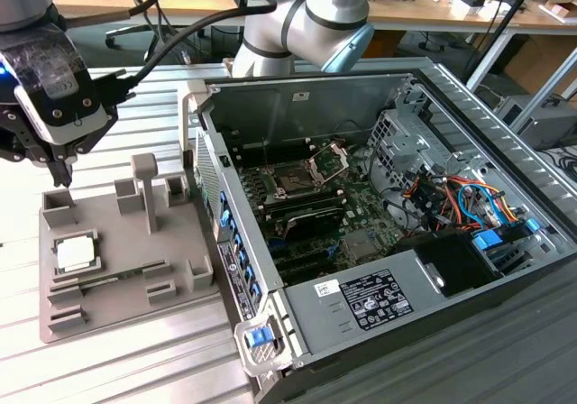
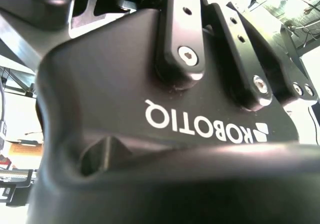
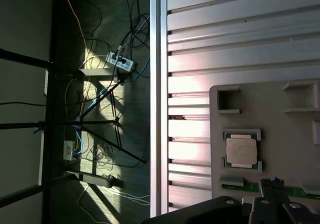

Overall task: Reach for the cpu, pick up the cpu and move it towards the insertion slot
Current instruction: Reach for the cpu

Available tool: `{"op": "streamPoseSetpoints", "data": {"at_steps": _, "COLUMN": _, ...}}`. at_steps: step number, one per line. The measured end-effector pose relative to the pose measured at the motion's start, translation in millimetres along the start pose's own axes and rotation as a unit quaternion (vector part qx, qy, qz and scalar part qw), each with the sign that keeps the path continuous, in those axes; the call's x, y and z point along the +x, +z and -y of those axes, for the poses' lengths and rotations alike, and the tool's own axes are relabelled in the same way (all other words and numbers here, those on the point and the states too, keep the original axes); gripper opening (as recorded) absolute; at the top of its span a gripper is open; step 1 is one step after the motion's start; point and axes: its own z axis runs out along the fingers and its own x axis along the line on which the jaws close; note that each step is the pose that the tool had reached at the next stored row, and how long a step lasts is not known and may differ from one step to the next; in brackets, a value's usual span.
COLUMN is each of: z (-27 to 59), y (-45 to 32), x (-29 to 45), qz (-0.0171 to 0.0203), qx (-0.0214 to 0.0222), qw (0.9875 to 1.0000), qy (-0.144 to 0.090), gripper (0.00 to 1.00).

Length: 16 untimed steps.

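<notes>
Hovering at the exterior view's left, your hand (image 1: 45, 156) hangs above the grey tray (image 1: 135, 278), apart from it. It is clenched shut, but the chip is not in its grasp. The cpu (image 1: 76, 253) lies flat in its square pocket on that tray, pale metal face up, with the green memory stick (image 1: 101, 282) just beside it. The insertion slot (image 1: 296, 184) is well apart from both, inside the open computer case (image 1: 361, 88) on the tabletop (image 1: 135, 368).

You should expect the cpu to be light, thin and stiff, with a smooth face that offers little friction. Its underside is probably delicate, so treat it as fragile. I judge the best hold to be across two opposite edges of the green rim, squarely and level, since a tilted grip could let it slip or jam against the pocket walls.
</notes>
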Motion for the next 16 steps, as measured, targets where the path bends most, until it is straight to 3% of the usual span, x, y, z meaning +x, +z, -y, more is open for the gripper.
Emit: {"op": "streamPoseSetpoints", "data": {"at_steps": 16, "z": 0.5, "y": 6.4, "x": 0.1, "qz": 0.0, "qx": 0.0, "qw": 1.0, "qy": 0.0, "gripper": 0.11}}
